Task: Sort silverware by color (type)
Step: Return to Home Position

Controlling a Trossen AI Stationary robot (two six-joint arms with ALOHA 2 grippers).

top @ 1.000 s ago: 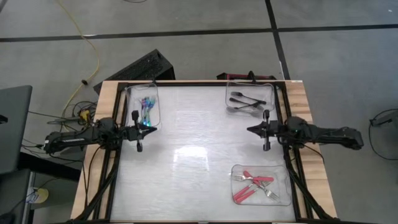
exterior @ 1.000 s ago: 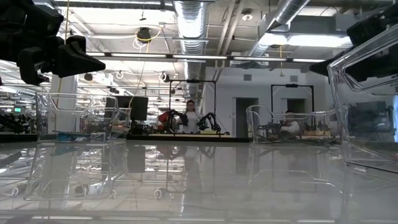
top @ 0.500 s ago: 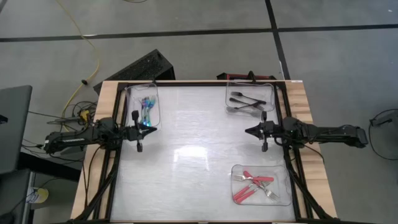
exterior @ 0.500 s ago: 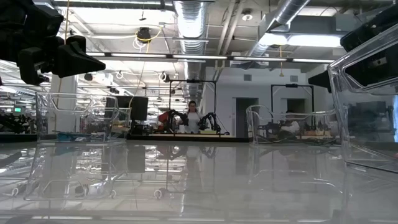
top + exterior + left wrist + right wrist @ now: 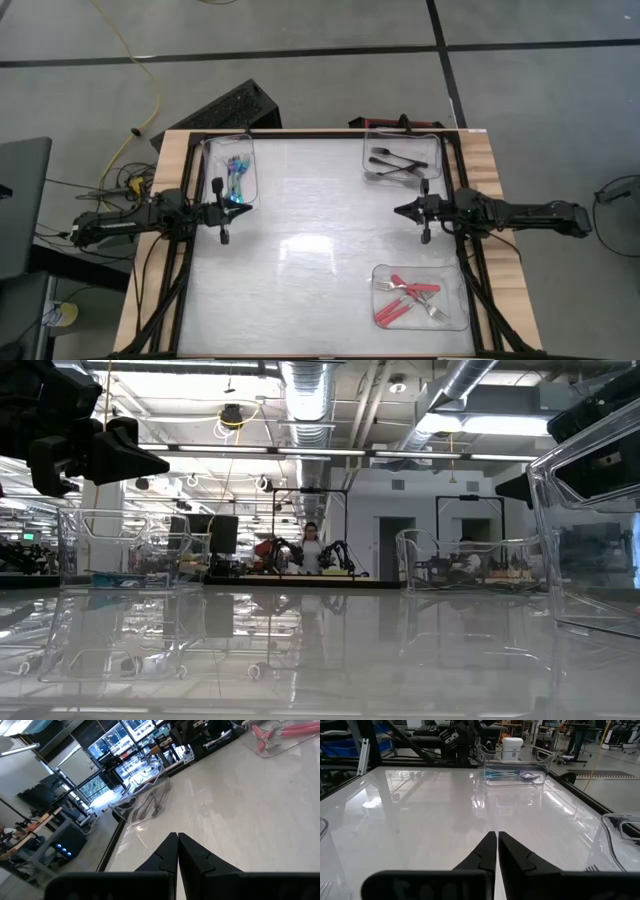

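The silverware lies sorted in three clear trays. Blue and teal forks lie in the far-left tray. Black forks lie in the far-right tray. Red forks lie in the near-right tray. My left gripper hovers shut just near of the blue tray, at the table's left side. My right gripper hovers shut at the right side, between the black and red trays. Each wrist view shows its fingers closed tip to tip, holding nothing.
The glossy white table top lies bare between the three trays. Black frame rails run along both side edges of the table. The low view shows a person far off in the room behind the table.
My right arm has dipped slightly; its gripper stays shut. The left arm and all three trays have kept still.
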